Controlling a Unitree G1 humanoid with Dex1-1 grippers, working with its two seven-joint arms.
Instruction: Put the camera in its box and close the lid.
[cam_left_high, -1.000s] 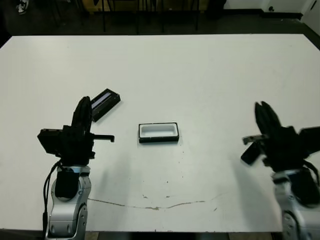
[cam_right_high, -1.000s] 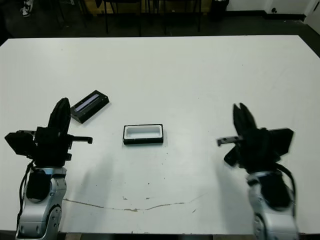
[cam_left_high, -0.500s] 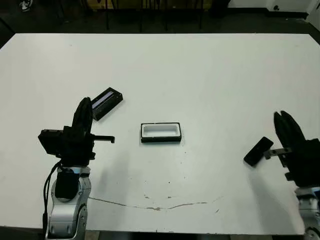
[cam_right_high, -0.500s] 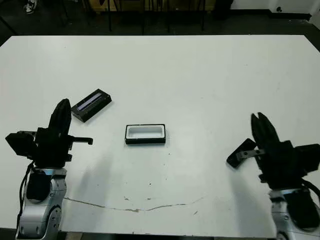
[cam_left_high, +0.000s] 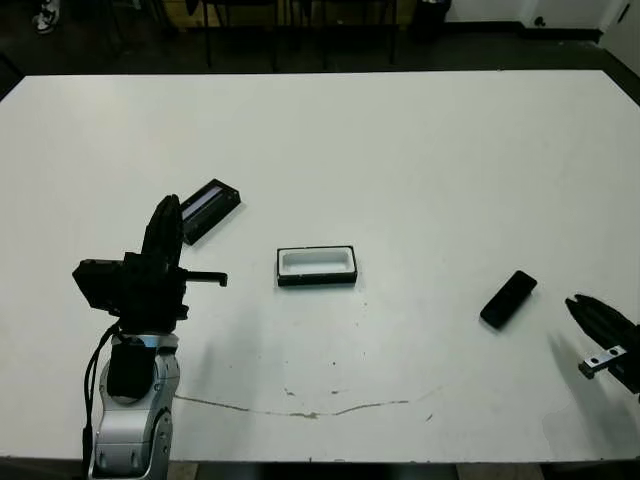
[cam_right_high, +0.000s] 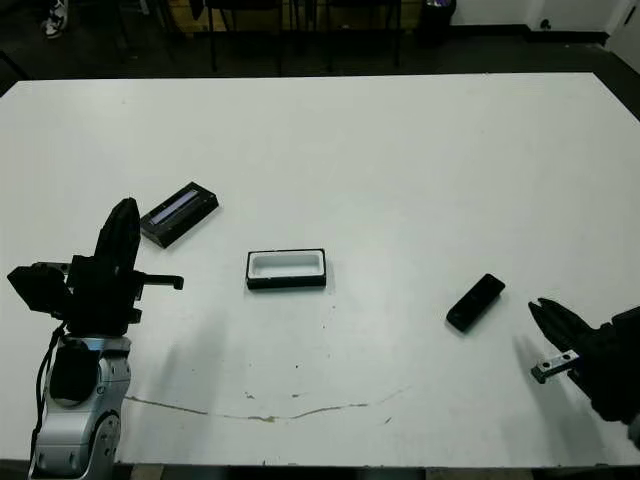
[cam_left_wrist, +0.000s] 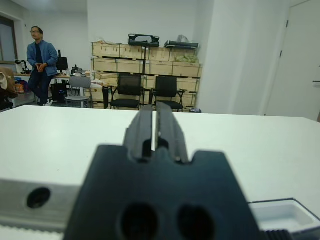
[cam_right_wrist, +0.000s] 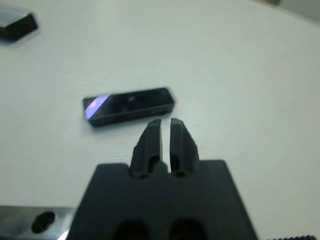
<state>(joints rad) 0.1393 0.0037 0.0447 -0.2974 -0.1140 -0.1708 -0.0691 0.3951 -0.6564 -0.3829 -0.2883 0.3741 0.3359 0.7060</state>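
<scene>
Two tools shut and empty. Camera (cam_right_high: 475, 301) flat on the white bench (cam_right_high: 400, 160), just ahead of the right tool (cam_right_wrist: 166, 129), long axis crosswise to its fingers. Box (cam_right_high: 286, 268) open mid-bench, lid (cam_right_high: 179, 213) near the left tool (cam_right_high: 122, 228). Chairs, crates, a person beyond.

Silver forearm (cam_left_high: 130, 430), black cable, paired black fingers (cam_left_high: 165, 232).
</scene>
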